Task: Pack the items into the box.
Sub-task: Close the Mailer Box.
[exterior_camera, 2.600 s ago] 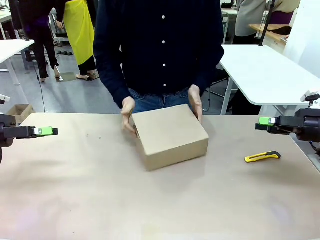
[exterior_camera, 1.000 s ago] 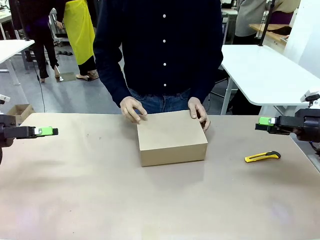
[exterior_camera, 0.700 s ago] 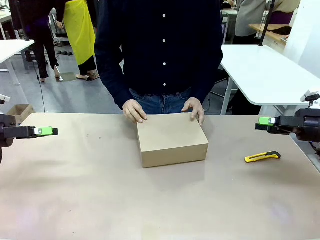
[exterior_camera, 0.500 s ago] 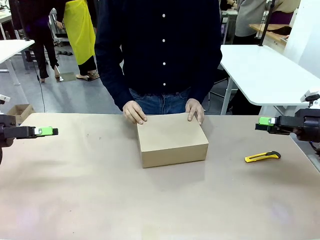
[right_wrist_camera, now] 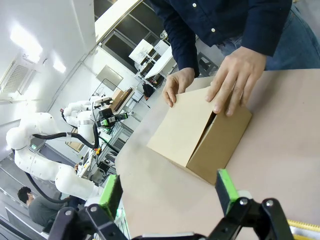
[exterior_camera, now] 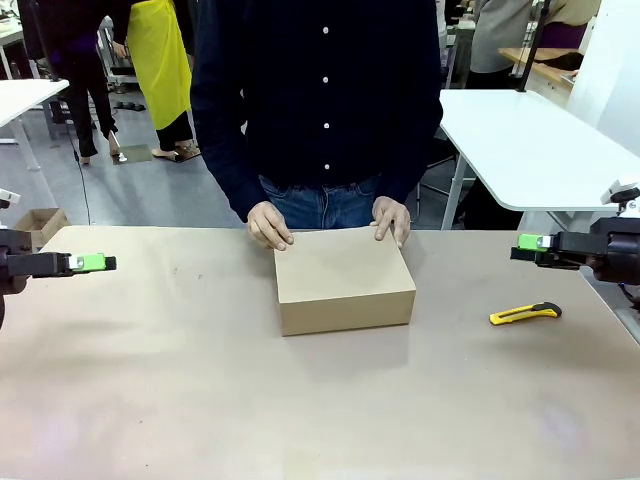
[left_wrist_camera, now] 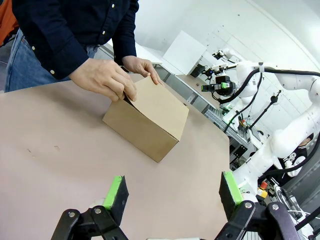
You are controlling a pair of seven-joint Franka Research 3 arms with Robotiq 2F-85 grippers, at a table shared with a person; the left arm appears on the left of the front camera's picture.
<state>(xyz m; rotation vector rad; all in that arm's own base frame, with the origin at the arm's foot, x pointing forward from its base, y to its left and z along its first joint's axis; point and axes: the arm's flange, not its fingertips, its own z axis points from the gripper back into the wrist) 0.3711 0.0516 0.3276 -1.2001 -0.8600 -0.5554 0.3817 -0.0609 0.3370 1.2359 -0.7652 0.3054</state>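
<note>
**Now both grippers wait while the person handles the closed box**

Outward from the jaws: the left gripper (left_wrist_camera: 170, 192) has its green pads spread wide with nothing between them, parked at the left edge of the front view. The right gripper (right_wrist_camera: 167, 192) is likewise spread and empty, at the right edge. Between them, centre frame, sits the box (exterior_camera: 344, 279), lid down, on the table (exterior_camera: 150, 380). The person's two hands (exterior_camera: 269, 223) rest at its far corners, fingers at the flap edge.

My reading is that the packing has not begun: the lid must come up first, and the items must be brought to the table before either arm has anything to grasp.

Count: one box, two hands, two grippers, one yellow utility knife (exterior_camera: 525, 313) lying centre right, well apart from the box.
</note>
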